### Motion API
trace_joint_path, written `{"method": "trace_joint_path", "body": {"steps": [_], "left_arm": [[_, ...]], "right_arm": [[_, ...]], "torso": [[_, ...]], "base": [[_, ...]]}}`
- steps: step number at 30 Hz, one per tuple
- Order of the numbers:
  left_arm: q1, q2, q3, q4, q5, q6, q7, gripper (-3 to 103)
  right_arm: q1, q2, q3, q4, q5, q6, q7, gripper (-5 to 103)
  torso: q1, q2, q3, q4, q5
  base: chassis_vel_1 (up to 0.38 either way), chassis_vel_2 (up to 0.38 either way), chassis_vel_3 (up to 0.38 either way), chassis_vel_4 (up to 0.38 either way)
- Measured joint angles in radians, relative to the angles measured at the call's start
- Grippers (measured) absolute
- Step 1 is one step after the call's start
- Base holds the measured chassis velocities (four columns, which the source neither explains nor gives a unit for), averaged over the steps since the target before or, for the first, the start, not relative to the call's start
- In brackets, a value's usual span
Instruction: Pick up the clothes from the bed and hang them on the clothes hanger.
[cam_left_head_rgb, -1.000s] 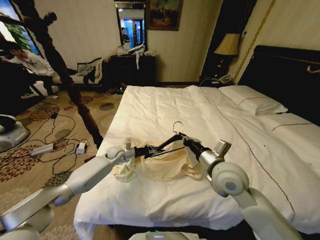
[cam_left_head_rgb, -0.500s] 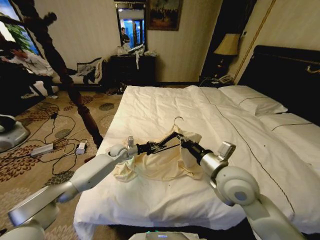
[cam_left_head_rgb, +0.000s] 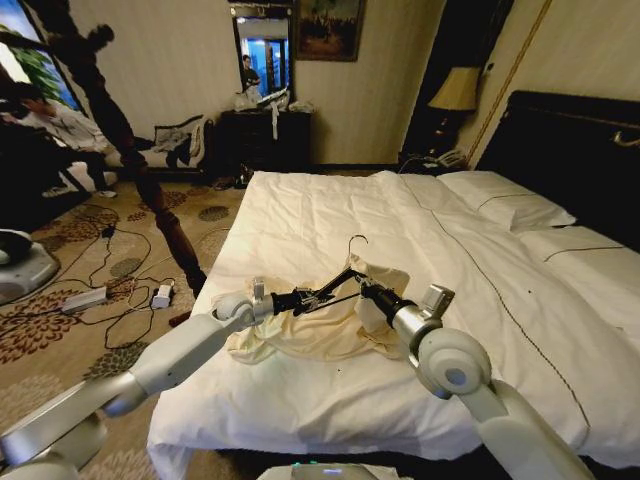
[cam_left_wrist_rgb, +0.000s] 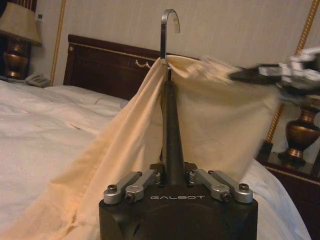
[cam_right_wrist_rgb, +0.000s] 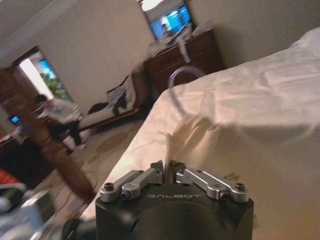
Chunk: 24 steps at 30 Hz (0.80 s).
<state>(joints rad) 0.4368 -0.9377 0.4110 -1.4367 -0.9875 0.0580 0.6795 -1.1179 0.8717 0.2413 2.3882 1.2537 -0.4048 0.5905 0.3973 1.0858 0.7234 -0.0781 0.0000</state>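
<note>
Black fingers of the left gripper (cam_left_wrist_rgb: 172, 176) are clamped on the dark bar of the clothes hanger (cam_left_wrist_rgb: 169, 100), which runs straight out from between them to its metal hook. Cream cloth of the shirt (cam_left_wrist_rgb: 210, 120) is draped over the hanger just past those fingers, falling on both sides of the bar and down to the bed (cam_left_wrist_rgb: 45, 125).

From the head camera, the left gripper (cam_left_head_rgb: 298, 300) holds one end of the hanger (cam_left_head_rgb: 335, 284) above the white duvet, and the right gripper (cam_left_head_rgb: 366, 291) meets it from the other side, at the far end of the bar below the hook. Its fingers are pinched together on a fold of the shirt (cam_left_head_rgb: 310, 335); the wrist camera shows a cream edge of the shirt (cam_right_wrist_rgb: 167, 145) rising from between them at the right gripper (cam_right_wrist_rgb: 169, 167). Most of the shirt lies bunched on the bed (cam_left_head_rgb: 300, 215) under both grippers.
</note>
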Motion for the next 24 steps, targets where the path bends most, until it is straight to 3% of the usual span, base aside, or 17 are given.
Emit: {"method": "trace_joint_path", "body": {"steps": [2,4,7,9,13,14,16,17,19,20,24], "left_arm": [[0.000,-0.013,-0.006,0.007,-0.004,-0.002,-0.003,18],[-0.001,-0.018,-0.008,0.009,-0.007,-0.003,-0.007,18],[-0.004,-0.030,-0.011,0.017,-0.012,-0.004,-0.014,18],[-0.004,-0.031,-0.011,0.018,-0.012,-0.004,-0.015,18],[-0.007,-0.026,-0.011,0.015,-0.013,-0.005,-0.017,18],[-0.007,-0.026,-0.011,0.015,-0.013,-0.005,-0.017,18],[-0.012,-0.006,-0.009,-0.004,-0.014,-0.005,-0.016,18],[-0.013,0.001,-0.007,-0.008,-0.014,-0.005,-0.014,18],[-0.020,0.031,-0.002,-0.018,0.010,-0.008,0.018,18],[-0.020,0.031,-0.002,-0.018,0.010,-0.008,0.018,18],[-0.024,0.092,0.000,-0.031,0.073,-0.034,0.074,18]], "right_arm": [[-0.020,-0.004,-0.001,0.019,-0.006,-0.012,-0.014,19],[-0.028,-0.005,-0.001,0.027,-0.006,-0.017,-0.016,19],[-0.068,-0.020,0.003,0.044,-0.038,-0.033,-0.028,35],[-0.081,-0.025,0.005,0.044,-0.058,-0.035,-0.036,35],[-0.150,-0.045,0.028,0.019,-0.266,-0.034,-0.124,56],[-0.150,-0.045,0.028,0.019,-0.266,-0.034,-0.124,56],[-0.152,-0.056,0.059,-0.024,-0.370,-0.002,-0.163,67],[-0.148,-0.060,0.068,-0.034,-0.383,0.005,-0.166,67],[-0.141,-0.083,0.082,-0.056,-0.421,0.023,-0.170,78],[-0.141,-0.083,0.082,-0.056,-0.421,0.023,-0.170,78],[-0.154,-0.170,0.092,-0.090,-0.585,0.068,-0.221,94]], "torso": [[0.000,0.000,0.000,0.0000,0.0000],[0.000,0.000,0.000,0.0001,-0.0001],[0.000,0.000,0.000,0.0001,0.0000],[0.000,0.000,0.000,0.0003,0.0000],[0.000,0.000,0.000,0.0000,0.0000],[0.000,0.000,0.000,0.0000,0.0000],[0.000,0.000,0.000,0.0000,0.0000],[0.000,0.000,0.000,0.0000,0.0002],[0.000,0.000,0.000,0.0004,0.0001],[0.000,0.000,0.000,0.0004,0.0001],[0.000,0.000,0.000,0.0003,0.0000]], "base": [[0.000,0.000,0.000,0.000],[0.000,0.000,0.000,0.000],[0.000,0.000,0.000,0.000],[0.000,0.000,0.000,0.000],[0.000,0.000,0.000,0.000],[0.000,0.000,0.000,0.000],[0.000,0.000,0.000,0.000],[0.000,0.000,0.000,0.000],[0.000,0.000,0.000,0.000],[0.000,0.000,0.000,0.000],[0.000,0.000,0.000,0.000]]}}
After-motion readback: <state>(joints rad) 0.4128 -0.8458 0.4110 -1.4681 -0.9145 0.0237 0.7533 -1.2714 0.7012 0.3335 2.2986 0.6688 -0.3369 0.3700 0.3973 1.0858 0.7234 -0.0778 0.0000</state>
